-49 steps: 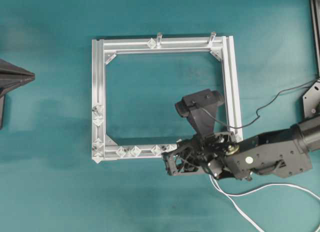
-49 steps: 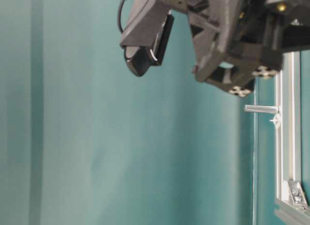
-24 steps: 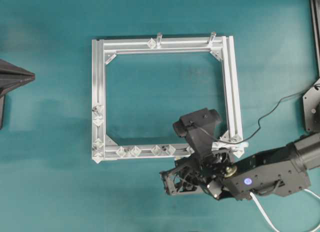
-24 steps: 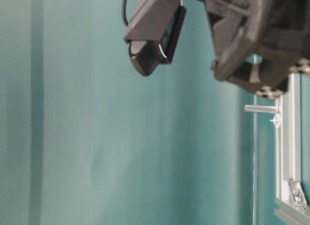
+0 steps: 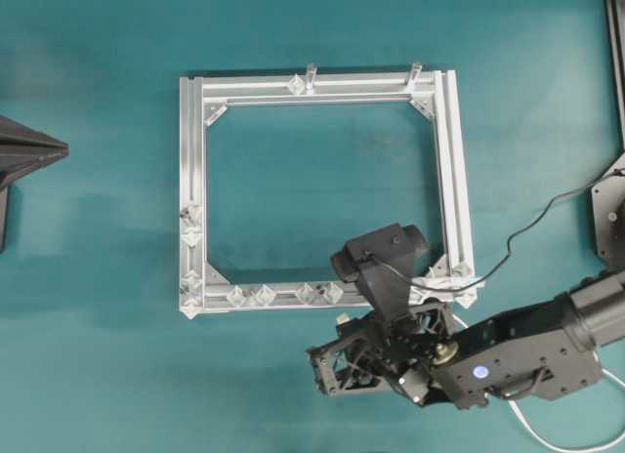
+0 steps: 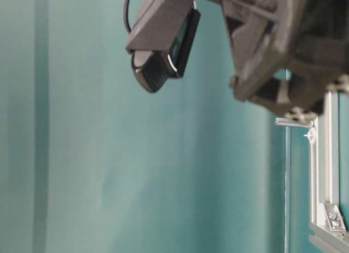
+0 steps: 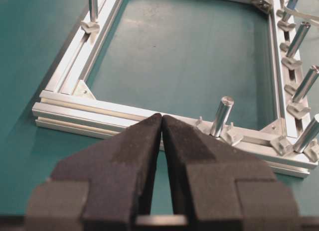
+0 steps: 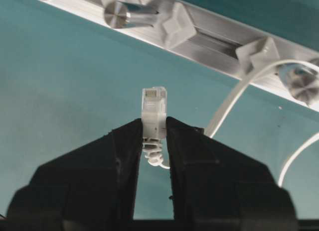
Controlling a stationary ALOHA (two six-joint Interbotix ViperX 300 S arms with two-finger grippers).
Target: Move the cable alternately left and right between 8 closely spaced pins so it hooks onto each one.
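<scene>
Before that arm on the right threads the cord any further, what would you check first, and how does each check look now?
1. Small white plug clamped in right tool: ok.
2. Thin white cable hooked around a silvery upright pin: ok.
3. Next pin along the aluminium frame rail free of cable: ok.
4. Left tool shut, holding nothing: ok.
5. Cable slack behind the right arm: cannot tell.

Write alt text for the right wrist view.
The right gripper is shut on the white plug of the cable, plug pointing up, above teal table. Beyond it the cable loops back to an aluminium rail crossing the top, passing round a pin at right; another pin stands at upper left.
</scene>
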